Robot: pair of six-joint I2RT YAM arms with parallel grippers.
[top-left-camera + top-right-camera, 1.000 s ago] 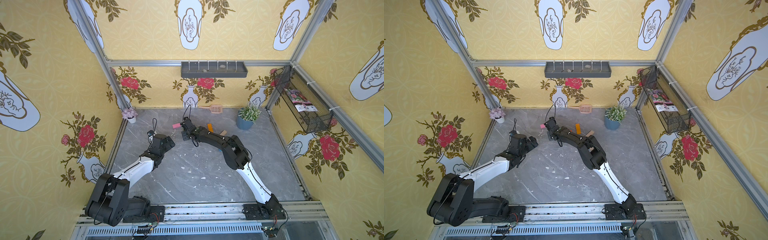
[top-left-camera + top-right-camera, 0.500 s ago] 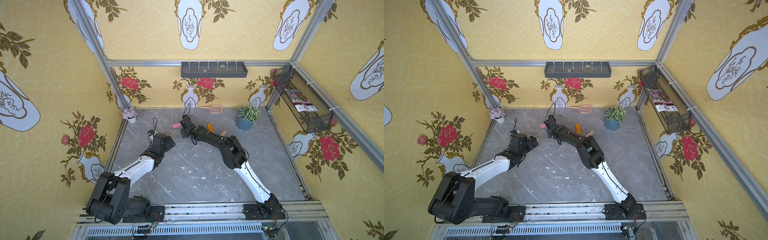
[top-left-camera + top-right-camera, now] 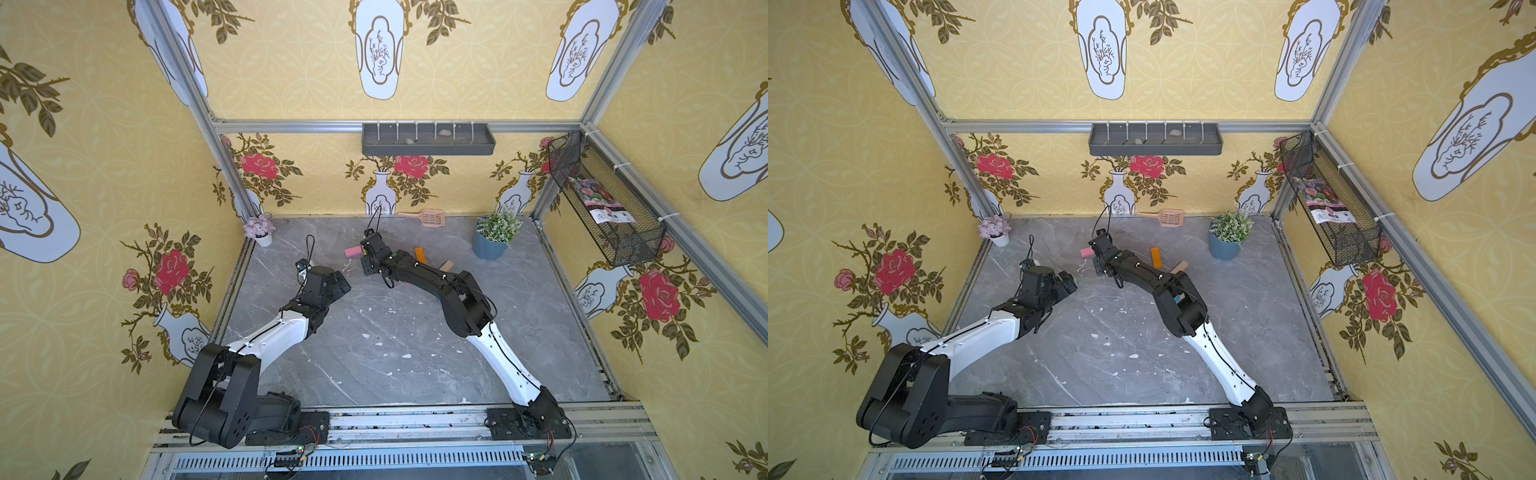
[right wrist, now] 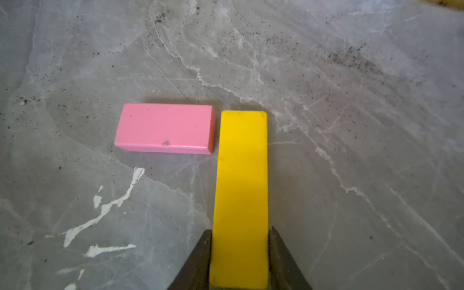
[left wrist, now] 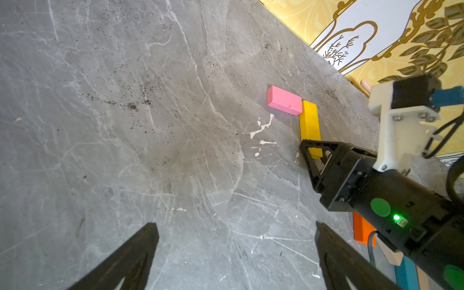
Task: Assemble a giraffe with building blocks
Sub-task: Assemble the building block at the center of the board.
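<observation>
Seeing small flat pink rectangular wooden bar [image 3: 354, 252] [image 3: 1086, 252] lying flat on grey marble-look tabletop [image 3: 395, 332], toward back wall [image 3: 324, 183], in both top views. Seeing flat yellow rectangular wooden bar [image 4: 241, 195] lying at right angle to it, pink's short end just beside yellow's long side at yellow's far end, thin gap showing between them in right wrist view. Straddling yellow bar's near end with right gripper [image 4: 240, 231], fingers [image 4: 198, 263] flanking both long sides, close against them; cannot tell whether clamping or loose. Hiding yellow bar under right gripper in both top views. Holding left gripper [image 5: 236, 226] above tabletop, jaws spread wide, gripping nothing, apart from both bars. Spotting orange wooden bar [image 3: 419, 254] and plain tan wooden bar [image 3: 446, 265] lying just beyond right arm [image 3: 428, 278], apart from each other, on the side toward blue pot with green plant [image 3: 492, 243]. Catching blue wooden bar [image 5: 405, 273] peeking out behind right arm in left wrist view, mostly hidden. Noting peach plastic slotted scoop [image 3: 432, 217] against back wall and small white pot with purple flowers [image 3: 259, 230] in back corner on left-arm side.
</observation>
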